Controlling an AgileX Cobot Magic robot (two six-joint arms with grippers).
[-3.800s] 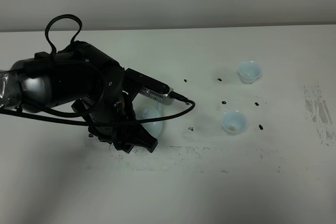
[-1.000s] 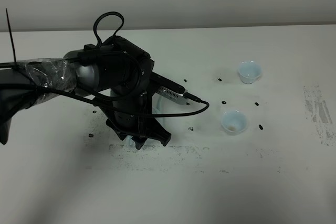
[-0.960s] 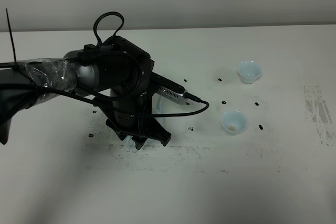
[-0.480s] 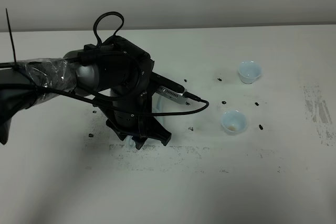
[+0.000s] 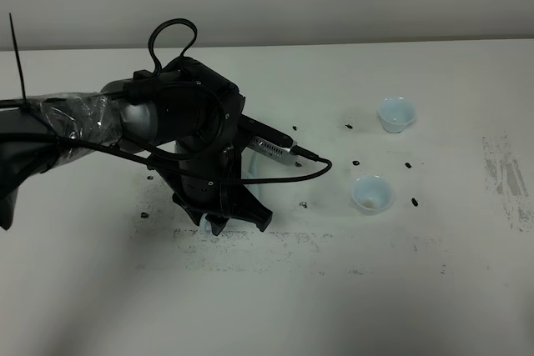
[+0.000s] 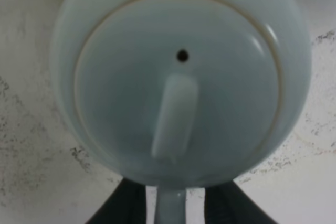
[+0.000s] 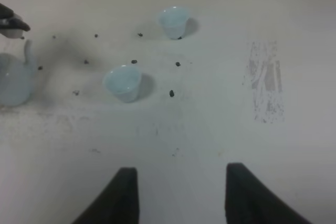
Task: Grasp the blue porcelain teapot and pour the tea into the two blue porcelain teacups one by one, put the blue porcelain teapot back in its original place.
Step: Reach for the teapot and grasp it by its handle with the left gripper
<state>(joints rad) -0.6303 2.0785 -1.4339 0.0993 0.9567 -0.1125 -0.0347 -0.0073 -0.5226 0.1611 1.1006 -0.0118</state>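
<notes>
You had the left gripper (image 6: 176, 199) lowered over the blue porcelain teapot (image 6: 178, 77), which stood upright on the white table (image 5: 375, 289) towards the left side of the exterior high view, almost wholly hidden there beneath the black arm. From the left wrist camera you looked straight down on its lid (image 6: 131, 108), with the long knob and the small vent hole showing, and the loop handle (image 6: 170, 208) ran between the two dark fingers (image 6: 119, 209). A thin pale sliver showed on either side of the handle, so I cannot tell whether the jaws had pinched it or only straddled it. The two teacups stood upright well to the right of the pot and apart from one another: the far teacup (image 5: 396, 113) nearer the wall and the near teacup (image 5: 372, 194) closer to the front edge, with small black specks (image 5: 357, 162) scattered on the table around them. Your right gripper (image 7: 182, 170) hung above bare table in front of the cups, its jaws partly open with nothing between them.
</notes>
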